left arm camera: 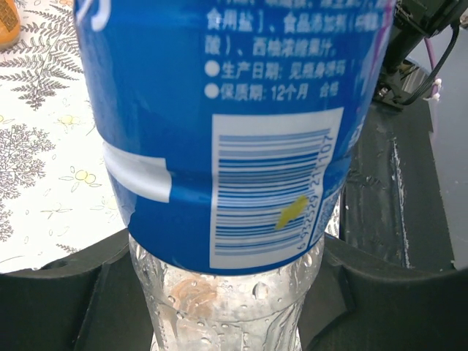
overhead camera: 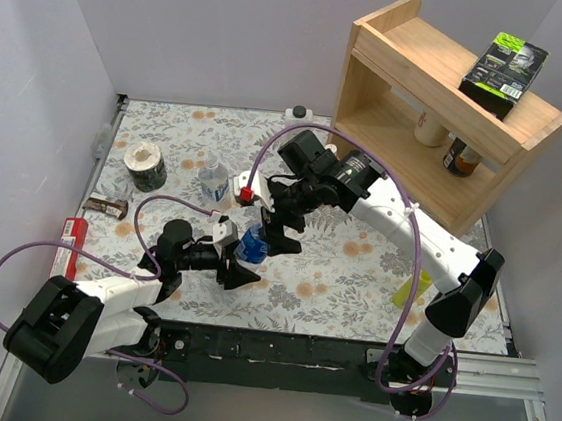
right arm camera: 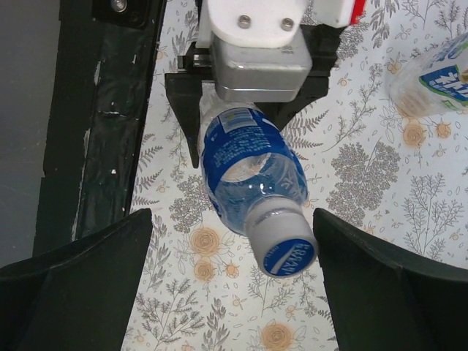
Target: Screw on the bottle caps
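My left gripper (overhead camera: 241, 259) is shut on a clear bottle with a blue label (overhead camera: 253, 243) and holds it tilted above the table. In the left wrist view the bottle (left arm camera: 219, 146) fills the frame, and the gripper (left arm camera: 230, 311) clamps its clear lower part. A whitish cap with a blue top (right arm camera: 284, 245) sits on the bottle's neck. My right gripper (right arm camera: 232, 241) is open, with a finger on each side of the cap and not touching it; it also shows in the top view (overhead camera: 281, 233). A second clear, blue-labelled bottle (overhead camera: 214, 179) stands behind. The orange bottle is not clearly in view.
A wooden shelf (overhead camera: 442, 117) stands at the back right with a green-black box (overhead camera: 504, 73) on top. A tape roll (overhead camera: 146, 166), a candy bar (overhead camera: 108, 206) and a red box (overhead camera: 69, 244) lie on the left. A yellow squeeze bottle (overhead camera: 412, 288) is on the right.
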